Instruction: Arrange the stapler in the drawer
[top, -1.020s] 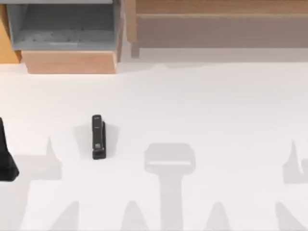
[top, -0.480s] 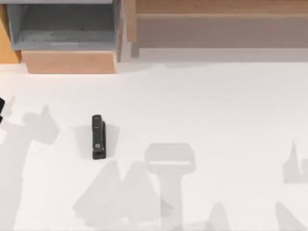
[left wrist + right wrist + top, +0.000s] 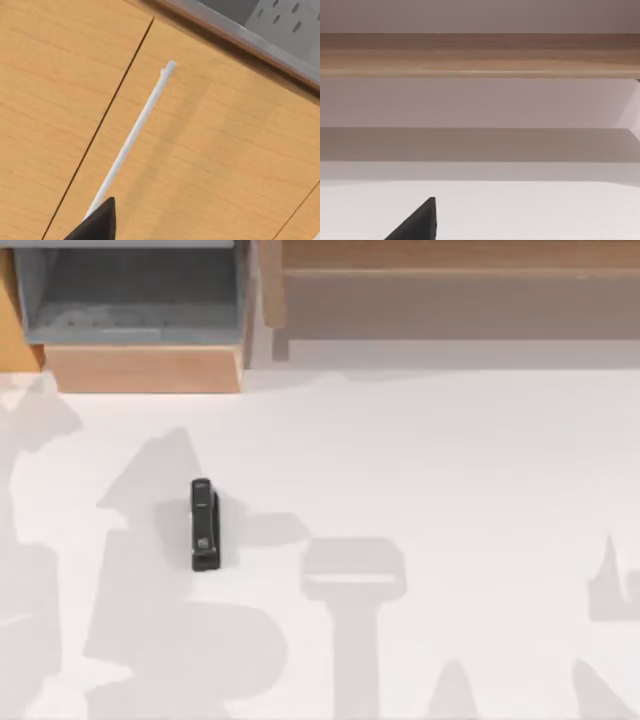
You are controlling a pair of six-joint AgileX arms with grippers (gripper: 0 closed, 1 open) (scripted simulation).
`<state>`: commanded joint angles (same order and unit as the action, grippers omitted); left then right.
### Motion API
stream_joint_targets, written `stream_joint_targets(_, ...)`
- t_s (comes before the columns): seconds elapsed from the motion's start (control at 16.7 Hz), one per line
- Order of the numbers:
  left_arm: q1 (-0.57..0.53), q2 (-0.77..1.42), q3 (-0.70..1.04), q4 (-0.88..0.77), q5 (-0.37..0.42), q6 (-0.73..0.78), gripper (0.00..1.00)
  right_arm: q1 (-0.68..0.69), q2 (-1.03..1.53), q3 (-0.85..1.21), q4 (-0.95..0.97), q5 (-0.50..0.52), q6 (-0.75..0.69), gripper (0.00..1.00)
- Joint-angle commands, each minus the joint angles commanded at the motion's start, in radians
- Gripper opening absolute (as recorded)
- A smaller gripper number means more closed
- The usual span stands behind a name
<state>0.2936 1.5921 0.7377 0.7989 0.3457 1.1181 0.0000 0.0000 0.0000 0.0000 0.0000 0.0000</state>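
Note:
The stapler (image 3: 204, 524), small, black and narrow, lies on the white table left of centre, its length pointing towards the drawer. The drawer (image 3: 145, 368) stands at the back left, with its grey interior (image 3: 130, 295) showing behind the tan front panel. In the left wrist view my left gripper (image 3: 97, 225) shows as a black tip close to a tan wooden panel (image 3: 210, 150) with a white bar handle (image 3: 135, 132); a grey interior (image 3: 280, 20) lies beyond the panel's edge. My right gripper (image 3: 417, 225) shows as a black tip over the table, away from the stapler.
A long brown wooden shelf unit (image 3: 450, 290) runs along the back right, and the right wrist view faces it (image 3: 480, 55). Arm shadows fall across the table's left and front. White tabletop surrounds the stapler.
My left arm has gone from the top view's left edge, and its shadow has swept back towards the drawer. The stapler has not moved.

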Motion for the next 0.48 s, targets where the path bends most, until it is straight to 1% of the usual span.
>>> stream_joint_targets(0.24, 0.063, 0.337, 0.177, 0.185, 0.062, 0.234, 1.00, 0.000, 0.000, 0.000, 0.000, 0.000, 0.000, 1.00)
stream_joint_targets(0.48, 0.106, 0.578, 0.304, 0.317, 0.103, 0.396, 1.00, 0.000, 0.000, 0.000, 0.000, 0.000, 0.000, 1.00)
